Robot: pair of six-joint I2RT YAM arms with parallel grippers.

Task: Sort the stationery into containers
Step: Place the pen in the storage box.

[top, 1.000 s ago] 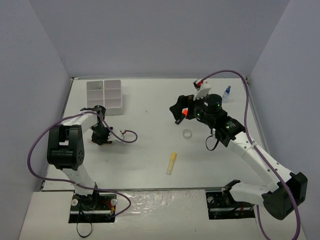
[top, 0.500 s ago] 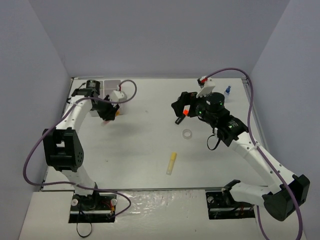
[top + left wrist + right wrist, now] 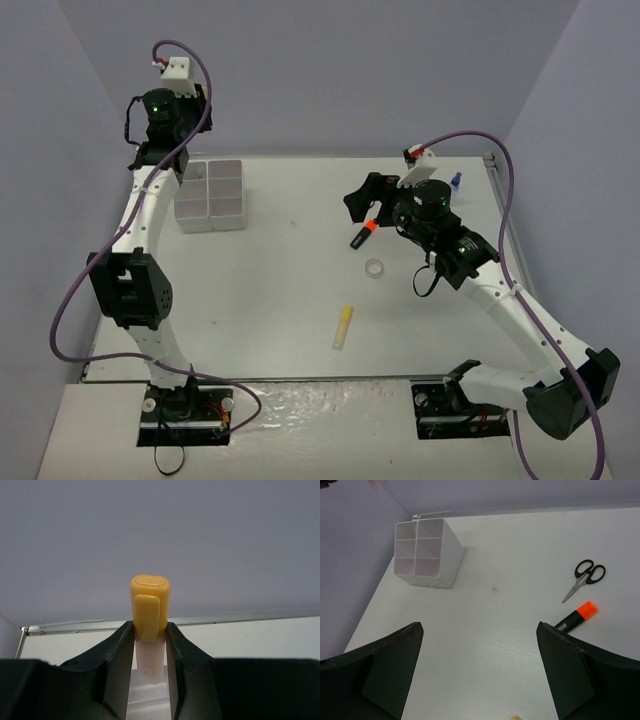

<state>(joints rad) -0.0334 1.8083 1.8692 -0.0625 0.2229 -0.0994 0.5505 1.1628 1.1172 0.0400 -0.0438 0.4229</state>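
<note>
Left claw [image 3: 150, 628] nearly closed, pinching a pink piece [image 3: 149, 620] by its barrel just below the yellow cap, raised high at far left, close to the white organizer tray [image 3: 212, 222]. Right claw [image 3: 480, 672] spread wide, empty, hovering over the counter [image 3: 490, 630] near the orange-black marker [image 3: 576, 616] and scissors [image 3: 585, 577]. Pink piece likely light, stiff, smooth plastic, prone to slipping; mid-barrel grip safest. Marker probably similar, apt to roll; best taken across the barrel.
</note>
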